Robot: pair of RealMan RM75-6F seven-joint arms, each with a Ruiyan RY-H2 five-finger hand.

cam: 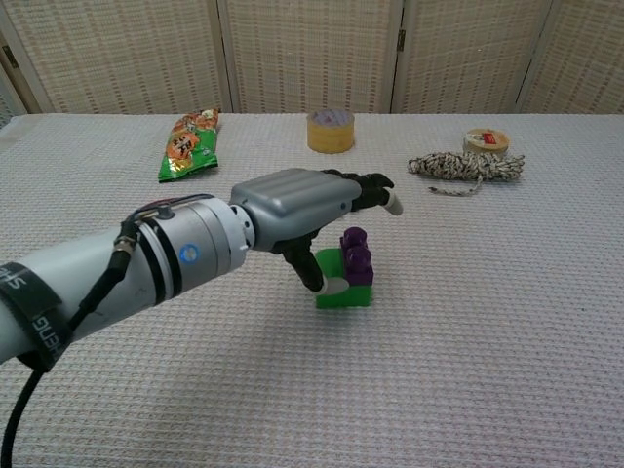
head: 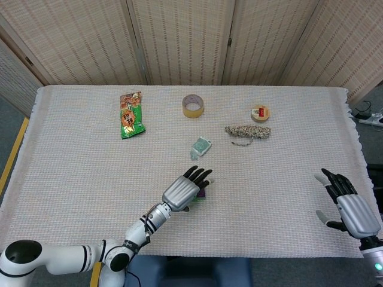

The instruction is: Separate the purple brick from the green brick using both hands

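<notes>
**Left hand over the joined bricks, right hand waiting at the table edge**

The left hand [head: 184, 189] reaches out over the middle of the near half of the table [head: 72, 173], palm down, its dark fingers [cam: 369, 185] stretched forward and spread. It holds nothing. In the chest view its thumb hangs down in front of the green brick [cam: 343, 290], at or very near the brick's front left face; whether it touches cannot be told. The fingers pass above and just past the purple brick [cam: 356, 256] without closing on it. The purple brick sits on top of the green brick, on its right side, so the two are still joined. From the head view the hand covers most of the pair, and only a sliver of purple shows at its right edge.

Across the far half of the table, from left to right: a green and orange snack packet [head: 130, 114] lies lengthwise near the far left; a roll of yellowish tape [head: 192, 106] lies flat near the far middle; a small pale green sachet [head: 201, 146] lies nearer, between the tape and the left hand; a bundle of speckled cord [head: 248, 132] lies to the right of the sachet, and a small round tin with a red label [head: 260, 113] sits just beyond the cord.

The right hand [head: 352, 208] is well apart from the bricks, at the near right edge of the table. Its fingers are spread and point away from the robot, and it is empty. The chest view does not show it.
</notes>
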